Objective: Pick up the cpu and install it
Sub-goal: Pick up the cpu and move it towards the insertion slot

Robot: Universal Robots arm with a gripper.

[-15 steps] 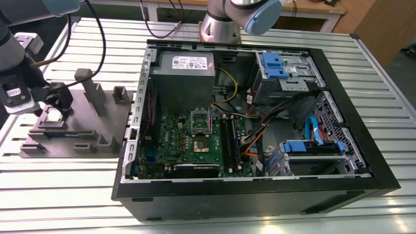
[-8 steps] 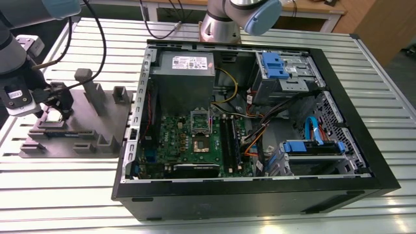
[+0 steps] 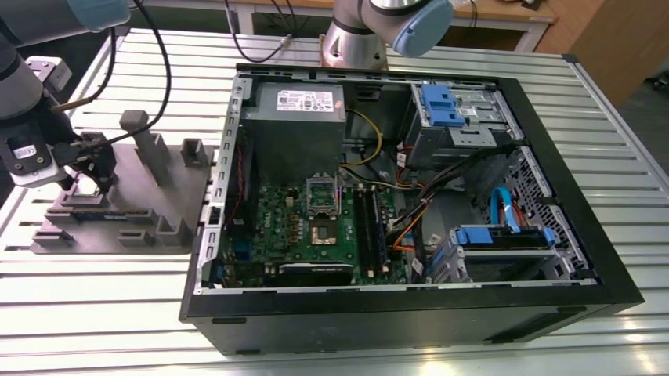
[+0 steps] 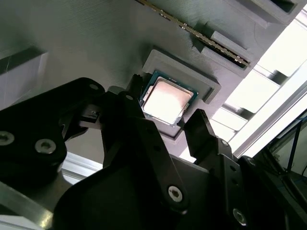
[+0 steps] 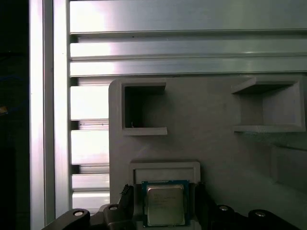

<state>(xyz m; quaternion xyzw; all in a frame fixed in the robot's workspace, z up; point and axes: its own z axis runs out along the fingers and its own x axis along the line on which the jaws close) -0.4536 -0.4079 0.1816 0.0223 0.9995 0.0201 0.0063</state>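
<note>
While the cpu lies flat in a rimmed pocket of the grey tray, the gripper straddles it, jaws apart, holding nothing; fingers flank opposite edges closely; the computer case stands well apart.

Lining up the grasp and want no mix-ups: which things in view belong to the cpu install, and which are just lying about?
In the job:
cpu, sitting in its pocket on the grey fixture
gripper, down at the cpu
motherboard socket in the open case

Lying about:
power supply
blue drive bays
cables
</note>
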